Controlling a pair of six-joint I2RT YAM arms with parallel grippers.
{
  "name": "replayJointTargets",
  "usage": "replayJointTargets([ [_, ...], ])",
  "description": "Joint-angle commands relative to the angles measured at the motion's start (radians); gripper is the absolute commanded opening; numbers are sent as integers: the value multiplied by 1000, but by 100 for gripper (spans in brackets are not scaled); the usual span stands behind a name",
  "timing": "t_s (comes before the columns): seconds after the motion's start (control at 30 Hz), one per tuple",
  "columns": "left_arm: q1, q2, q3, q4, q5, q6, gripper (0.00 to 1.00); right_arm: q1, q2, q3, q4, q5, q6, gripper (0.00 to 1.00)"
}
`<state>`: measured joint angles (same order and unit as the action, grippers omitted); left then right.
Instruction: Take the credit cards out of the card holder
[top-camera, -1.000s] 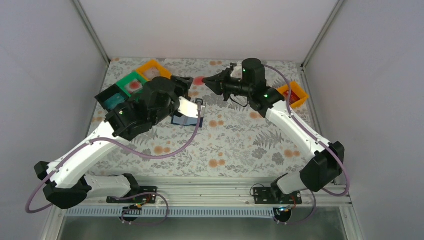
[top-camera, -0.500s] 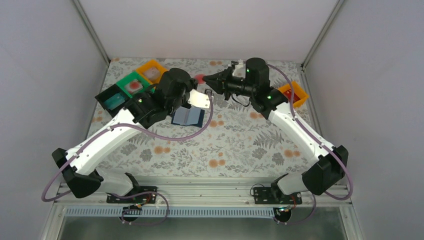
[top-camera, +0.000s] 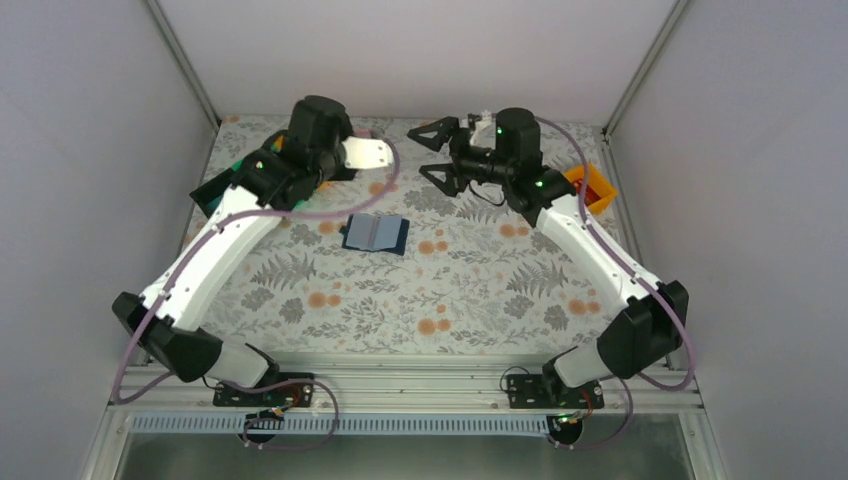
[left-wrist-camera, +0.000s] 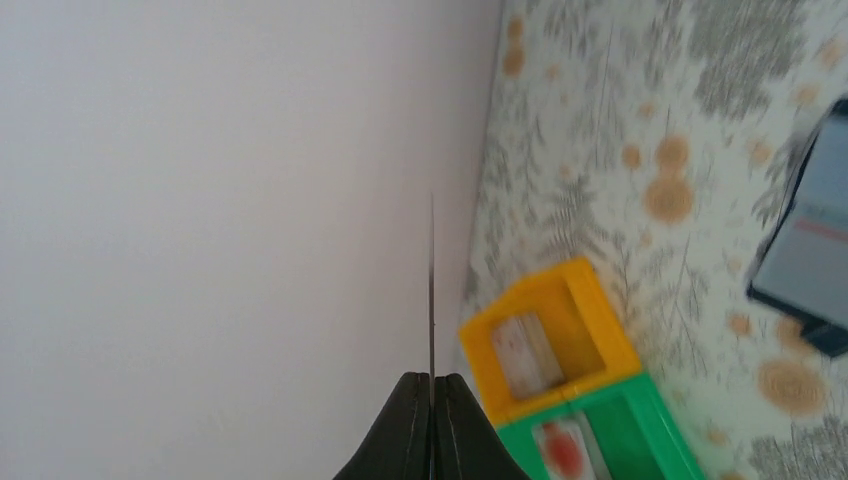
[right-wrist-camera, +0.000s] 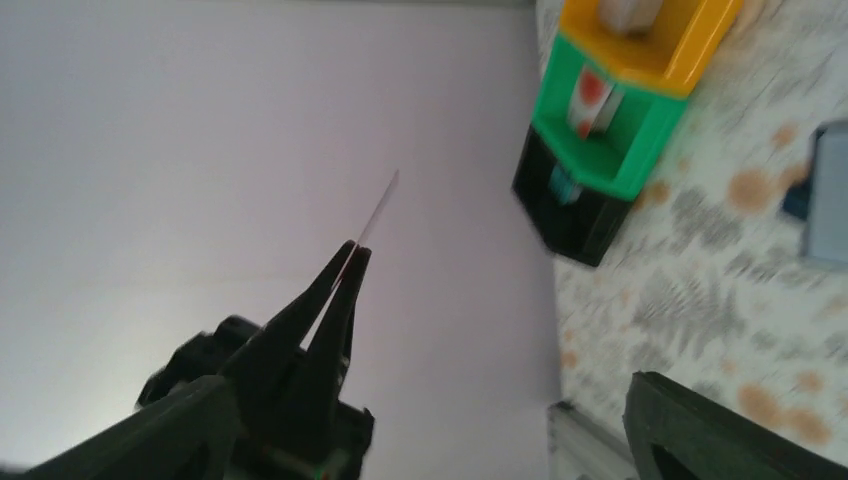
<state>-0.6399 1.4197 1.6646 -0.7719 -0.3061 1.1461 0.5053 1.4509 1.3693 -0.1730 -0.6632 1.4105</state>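
The card holder (top-camera: 375, 233) lies open and flat on the flowered table, dark navy with lighter blue pockets; it also shows at the right edge as the card holder (left-wrist-camera: 812, 250). My left gripper (left-wrist-camera: 432, 378) is shut on a thin credit card (left-wrist-camera: 432, 285), seen edge-on and sticking out past the fingertips. In the top view the left gripper (top-camera: 350, 155) is raised at the back left, above the bins. My right gripper (top-camera: 435, 150) stands open and holds nothing, facing the left one from a short way off. From it I see the same credit card (right-wrist-camera: 378, 208).
A row of bins stands at the back left: orange bin (left-wrist-camera: 545, 335) with a pale card inside, green bin (left-wrist-camera: 640, 440) with a red-blotched card, black bin (top-camera: 215, 190). Another orange bin (top-camera: 590, 188) sits at the back right. Walls enclose the table on three sides.
The right gripper, shut a second ago, has opened wide. The left gripper closed on the card near the right one and has moved toward the back with it.
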Motion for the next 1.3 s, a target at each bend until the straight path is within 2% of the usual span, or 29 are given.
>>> replayJointTargets([
  [0.0,195,89,5,-68,71,-89,2,-90,49,71,-106,19,-261,99],
  [0.1,345,194,-1,-27,86,-114,2,-133,59,92,-170,97,-422,99],
  [0.2,474,337,73,2,98,-169,2,-137,68,132,-263,229,-583,99],
  [0.37,607,500,172,18,100,-237,2,-141,42,117,-313,404,-709,99],
  [0.57,666,610,201,35,80,-260,2,-169,76,83,-301,394,-740,99],
  [0.67,684,618,144,77,81,-261,2,-185,96,62,-286,359,-741,99],
  [0.77,686,625,98,143,75,-242,2,-198,111,45,-272,331,-740,99],
  [1.07,695,697,129,156,24,-238,2,-225,117,27,-248,272,-736,99],
  [1.27,695,698,73,209,-19,-213,2,-239,124,24,-232,220,-725,99],
])
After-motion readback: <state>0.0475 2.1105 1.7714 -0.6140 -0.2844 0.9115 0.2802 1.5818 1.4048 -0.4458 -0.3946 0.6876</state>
